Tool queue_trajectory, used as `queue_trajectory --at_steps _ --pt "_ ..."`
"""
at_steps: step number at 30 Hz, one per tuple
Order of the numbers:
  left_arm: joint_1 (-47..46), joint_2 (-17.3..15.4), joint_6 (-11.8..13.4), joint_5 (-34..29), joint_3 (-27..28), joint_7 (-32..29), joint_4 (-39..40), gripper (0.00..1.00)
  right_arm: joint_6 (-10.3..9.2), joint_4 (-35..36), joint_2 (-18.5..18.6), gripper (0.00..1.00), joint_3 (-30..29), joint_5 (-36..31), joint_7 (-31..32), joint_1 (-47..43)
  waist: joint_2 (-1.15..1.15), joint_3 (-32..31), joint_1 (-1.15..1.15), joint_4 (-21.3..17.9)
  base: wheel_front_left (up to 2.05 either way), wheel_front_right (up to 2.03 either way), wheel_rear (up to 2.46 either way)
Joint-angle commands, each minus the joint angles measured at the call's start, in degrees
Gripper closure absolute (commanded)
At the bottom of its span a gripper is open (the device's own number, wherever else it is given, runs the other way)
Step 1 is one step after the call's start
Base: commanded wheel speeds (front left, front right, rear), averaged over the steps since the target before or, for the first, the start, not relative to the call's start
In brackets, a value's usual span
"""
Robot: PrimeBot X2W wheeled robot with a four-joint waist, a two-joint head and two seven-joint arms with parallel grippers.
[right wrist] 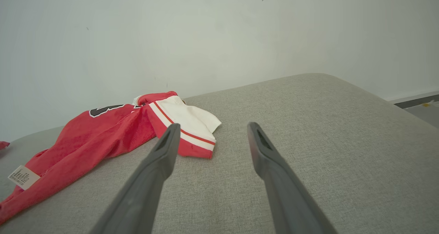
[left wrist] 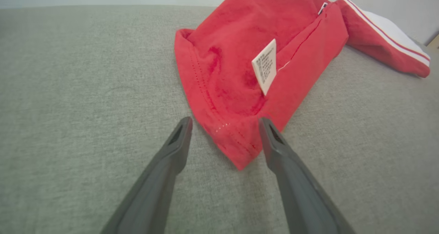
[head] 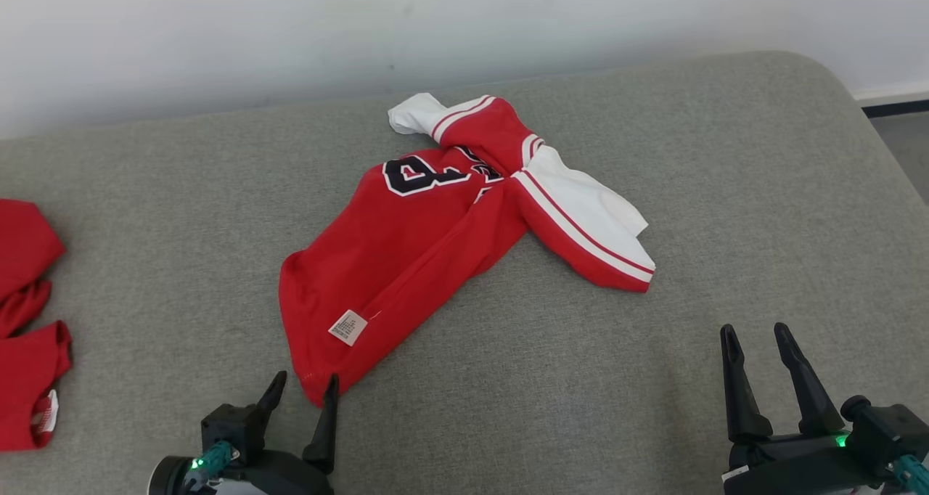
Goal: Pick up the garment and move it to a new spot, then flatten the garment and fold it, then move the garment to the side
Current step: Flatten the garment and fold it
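Left tool (head: 308, 377), right tool (head: 753, 328): spread wide.

A plain, sparely furnished indoor room: a wide grey fabric-covered cushion (head: 653, 379) with rounded corners, like a sofa seat or mattress, stands against a bare white wall (head: 290, 30), with a dark skirting strip (head: 896, 107) and grey floor (head: 907, 146) beyond. Whether it is a home or a lab cannot be told.

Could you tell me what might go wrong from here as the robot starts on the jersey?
1. The left gripper, fingers open, straddles the jersey at its near hem corner; closing there may pinch a thin edge that slips out.
2. The jersey lies bunched, sleeves twisted; a one-corner lift may leave it tangled.
3. A second red garment lies at the left; dragging that way could overlap them.
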State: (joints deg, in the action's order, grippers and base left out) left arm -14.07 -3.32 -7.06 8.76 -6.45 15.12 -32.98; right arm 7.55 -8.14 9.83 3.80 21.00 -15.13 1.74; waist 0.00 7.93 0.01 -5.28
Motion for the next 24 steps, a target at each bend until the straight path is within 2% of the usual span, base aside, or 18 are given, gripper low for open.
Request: queue_trajectory --at_steps 1,9,10,11,12,18,24 --pt "-1.1 -0.3 -0.1 0.4 0.0 0.0 -1.8 0.00 -0.13 -0.1 -0.2 0.00 0.1 0.0 0.0 0.6 0.00 0.6 -0.01 -0.8 0.00 0.00 0.00" --pt "-2.9 -0.3 -0.3 1.9 0.3 0.0 -5.8 0.00 -0.13 -0.2 -0.2 0.00 0.0 0.0 0.0 1.1 0.00 0.9 -0.01 -1.3 0.00 0.00 0.00" --pt "-3.1 -0.2 -0.4 2.5 0.3 0.0 -6.0 0.48 -0.13 -0.1 -0.2 0.00 -0.2 -0.1 0.0 1.0 0.00 0.8 -0.01 -1.3 0.00 0.00 0.00" --pt "-3.3 -0.1 -0.4 2.8 0.2 0.0 -6.2 0.89 -0.13 -0.1 -0.3 0.00 -0.3 -0.3 0.0 0.9 0.00 0.7 -0.01 -1.2 0.00 0.00 0.00" --pt "-3.4 -0.1 -0.3 3.0 -0.1 0.0 -6.1 1.00 -0.13 0.0 -0.3 0.00 -0.4 -0.4 0.0 0.8 0.00 0.6 -0.01 -1.0 0.00 0.00 0.00" --pt "-3.3 0.1 -0.3 3.9 -0.5 0.0 -3.6 1.00 -0.13 -0.1 -0.4 0.00 -0.7 -0.6 0.0 0.3 0.00 -0.4 -0.01 0.4 0.00 0.00 0.00" --pt "-1.5 -0.5 -0.4 2.3 -0.2 0.0 4.9 1.00 -0.13 -0.3 -0.6 0.00 -1.0 -0.9 0.0 -0.9 0.00 -1.7 -0.01 3.2 0.00 0.00 0.00"
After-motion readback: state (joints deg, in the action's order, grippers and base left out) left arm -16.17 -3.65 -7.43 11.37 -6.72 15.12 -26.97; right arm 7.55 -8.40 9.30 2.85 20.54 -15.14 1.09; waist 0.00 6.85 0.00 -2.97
